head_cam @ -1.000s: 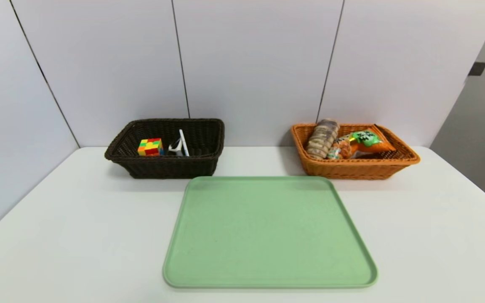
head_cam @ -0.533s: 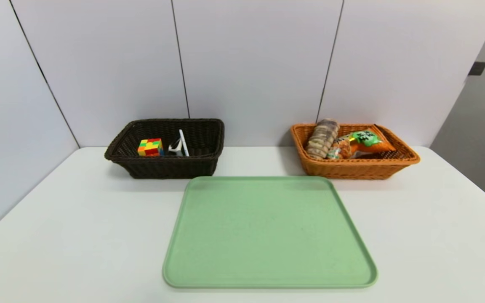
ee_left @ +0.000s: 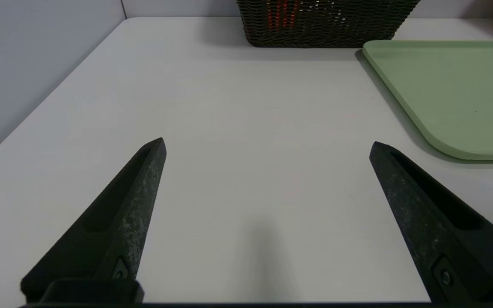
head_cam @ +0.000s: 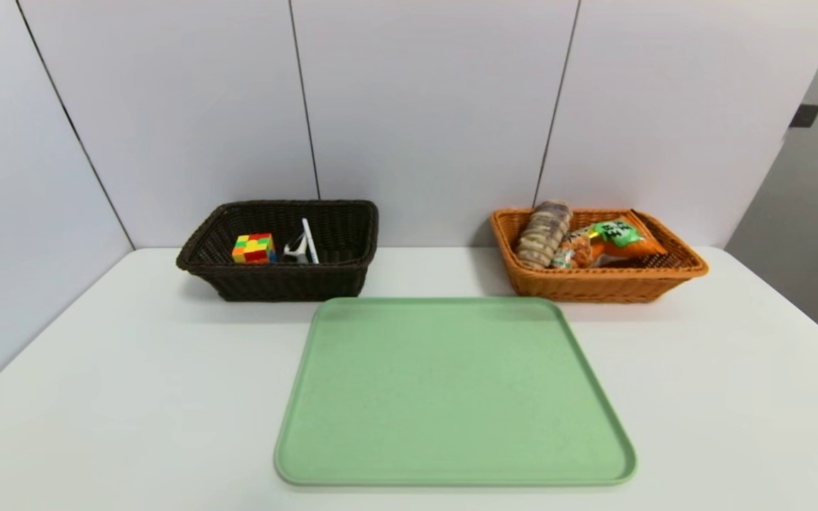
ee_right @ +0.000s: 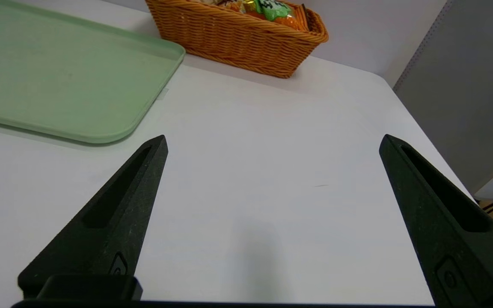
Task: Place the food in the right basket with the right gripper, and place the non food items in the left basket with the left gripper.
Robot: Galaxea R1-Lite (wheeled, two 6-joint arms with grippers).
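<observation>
At the back left stands the dark brown basket (head_cam: 203, 248), holding a multicoloured cube (head_cam: 253, 248) and a white item (head_cam: 302, 245). The orange basket (head_cam: 679, 273) at the back right contains a clear roll of biscuits (head_cam: 544, 233) and an orange-and-green snack bag (head_cam: 615, 240). Between them, nearer me, lies the bare green tray (head_cam: 451, 390). Neither gripper shows in the head view. My left gripper (ee_left: 268, 145) is open above bare table, left of the tray (ee_left: 452, 85). My right gripper (ee_right: 272, 143) is open above bare table, right of the tray (ee_right: 58, 72), with the orange basket (ee_right: 238, 38) beyond.
The white table (head_cam: 96, 369) ends at a wall behind both baskets and a wall on the left. Its right edge (ee_right: 426, 137) drops off beside a grey panel.
</observation>
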